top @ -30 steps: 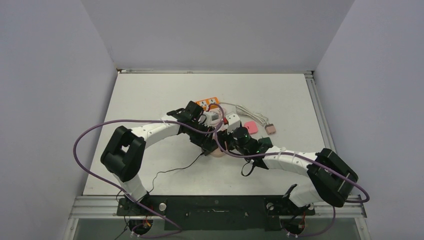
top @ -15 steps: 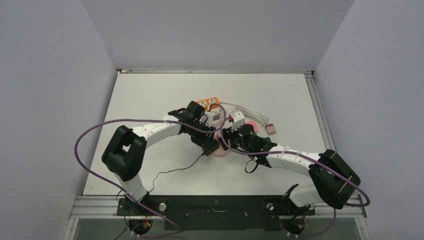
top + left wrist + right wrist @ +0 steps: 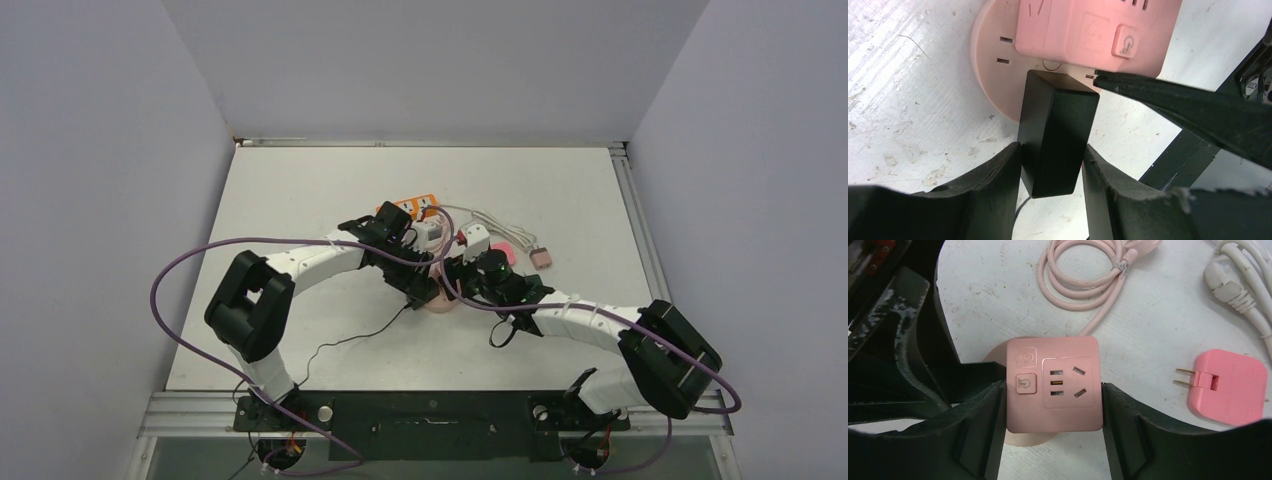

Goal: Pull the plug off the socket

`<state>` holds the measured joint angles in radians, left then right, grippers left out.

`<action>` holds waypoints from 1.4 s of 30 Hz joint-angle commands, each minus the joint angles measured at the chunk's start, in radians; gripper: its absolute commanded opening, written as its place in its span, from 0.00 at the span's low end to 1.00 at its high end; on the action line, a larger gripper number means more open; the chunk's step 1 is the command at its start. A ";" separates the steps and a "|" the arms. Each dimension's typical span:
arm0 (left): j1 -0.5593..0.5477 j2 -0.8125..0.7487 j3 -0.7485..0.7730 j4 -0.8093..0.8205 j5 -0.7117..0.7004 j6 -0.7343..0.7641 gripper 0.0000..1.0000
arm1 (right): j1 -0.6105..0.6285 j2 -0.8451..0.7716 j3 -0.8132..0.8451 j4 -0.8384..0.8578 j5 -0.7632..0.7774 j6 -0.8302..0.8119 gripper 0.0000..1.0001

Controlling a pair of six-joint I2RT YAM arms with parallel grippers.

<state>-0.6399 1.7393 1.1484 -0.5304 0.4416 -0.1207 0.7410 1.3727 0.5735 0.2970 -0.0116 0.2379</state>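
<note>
The pink socket (image 3: 1053, 390), a cube on a round base, is seen near the middle of the desk (image 3: 300, 190), between the two arms. It is clamped from both sides by the right gripper (image 3: 1053, 386), one finger pressed flat against each side wall, with the switch face and slots turned up. The black plug (image 3: 1058, 125) is grasped by the left gripper (image 3: 1052, 149), its fingers closed on the two long sides. The plug's front end is set against the socket's round base. A coiled pink cable (image 3: 1083, 277) is laid beyond the socket, toward the far edge. A pink adapter (image 3: 1230, 387) with two bare prongs is placed to its right, and a white cable (image 3: 1243, 290) beyond that. An orange power strip (image 3: 405, 207) is found further toward the far edge.
</note>
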 commanded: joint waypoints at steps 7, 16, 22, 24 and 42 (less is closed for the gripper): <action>0.016 0.035 0.009 -0.065 -0.088 0.001 0.00 | 0.130 -0.057 0.010 0.008 0.240 -0.094 0.05; 0.016 0.043 0.012 -0.069 -0.092 0.000 0.00 | 0.134 -0.110 -0.014 0.027 0.244 -0.109 0.05; 0.016 0.046 0.011 -0.070 -0.096 0.000 0.00 | 0.134 -0.138 -0.035 0.049 0.182 -0.127 0.05; 0.016 0.046 0.012 -0.070 -0.098 0.000 0.00 | 0.134 -0.135 -0.035 0.050 0.175 -0.129 0.05; 0.015 0.046 0.012 -0.071 -0.106 0.003 0.00 | -0.011 -0.173 -0.044 0.048 0.038 -0.022 0.05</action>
<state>-0.6540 1.7512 1.1530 -0.5472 0.4877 -0.1192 0.7837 1.2804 0.5240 0.2741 0.0723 0.1825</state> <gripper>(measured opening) 0.400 0.608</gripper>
